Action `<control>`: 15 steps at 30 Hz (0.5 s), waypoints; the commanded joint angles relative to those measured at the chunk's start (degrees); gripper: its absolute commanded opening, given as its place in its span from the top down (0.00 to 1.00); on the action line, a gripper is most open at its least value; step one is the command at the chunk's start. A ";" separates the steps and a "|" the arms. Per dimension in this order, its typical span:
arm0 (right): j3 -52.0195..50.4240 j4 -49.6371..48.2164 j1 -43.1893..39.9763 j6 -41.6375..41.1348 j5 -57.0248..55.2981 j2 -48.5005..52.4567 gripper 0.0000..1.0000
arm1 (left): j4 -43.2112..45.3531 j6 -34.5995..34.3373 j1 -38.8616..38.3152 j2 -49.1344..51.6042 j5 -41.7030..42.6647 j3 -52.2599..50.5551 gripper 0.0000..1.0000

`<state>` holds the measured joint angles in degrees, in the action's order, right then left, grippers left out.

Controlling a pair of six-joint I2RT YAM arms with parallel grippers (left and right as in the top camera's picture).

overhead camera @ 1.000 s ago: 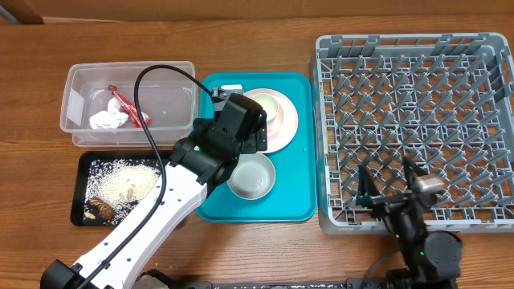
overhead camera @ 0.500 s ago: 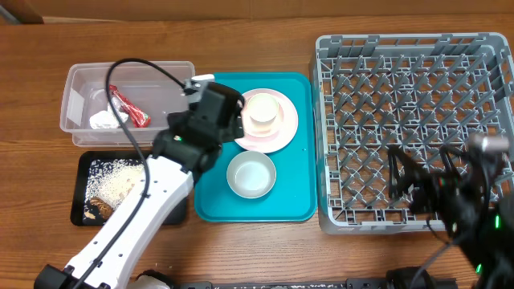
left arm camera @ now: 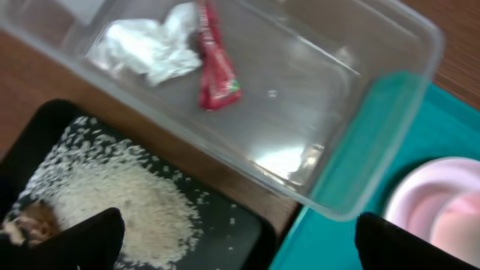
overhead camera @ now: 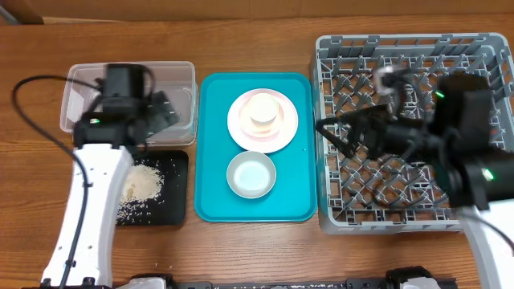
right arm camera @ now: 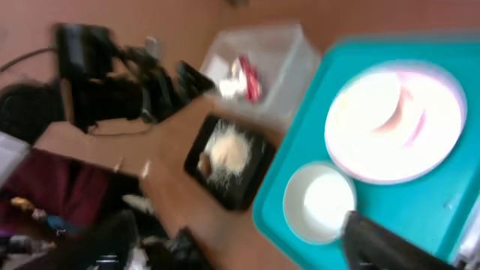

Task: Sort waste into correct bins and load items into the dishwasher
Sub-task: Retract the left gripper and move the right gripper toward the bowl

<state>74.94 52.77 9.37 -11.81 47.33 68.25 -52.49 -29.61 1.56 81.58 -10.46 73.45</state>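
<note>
Two wide-spread, empty: left claw, right claw. Red printed snack wrapper, crumpled white tissue: sorted into clear rectangular plastic tub. Round pink-white plate, white bowl: on teal tray, apparently awaiting grey pegged rack.

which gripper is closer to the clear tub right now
Left. The left gripper hangs over the right part of the clear tub. The right gripper is far off past the teal tray, over the left edge of the dish rack.
</note>
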 commanded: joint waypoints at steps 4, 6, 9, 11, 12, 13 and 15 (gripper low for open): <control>1.25 0.46 12.70 -3.41 -18.84 8.61 0.38 | -0.83 -0.22 4.20 -0.52 2.60 0.79 0.00; 1.25 -0.59 17.42 -5.27 -27.32 10.34 0.40 | -0.79 -0.22 4.15 -0.44 2.58 0.79 0.00; 1.25 -1.86 22.69 -7.61 -37.27 12.33 0.41 | -0.79 -0.22 4.15 -0.31 2.60 0.79 0.00; 1.25 -2.12 25.99 -8.81 -42.40 13.79 0.41 | -0.70 -0.24 4.15 -0.31 2.62 0.79 0.00; 1.25 -2.12 27.50 -9.27 -44.13 14.56 0.41 | -0.63 -0.24 4.15 -0.31 2.62 0.79 0.00; 1.25 -2.08 29.24 -9.25 -45.68 15.56 0.41 | -0.63 -0.24 4.15 -0.31 2.62 0.79 0.00; 1.25 -1.44 31.28 -9.27 -48.65 17.05 0.41 | -0.63 -0.24 4.15 -0.31 2.62 0.79 0.00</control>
<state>74.94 51.03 37.54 -19.35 9.47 83.11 -53.17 -29.61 5.67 81.58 -8.54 73.45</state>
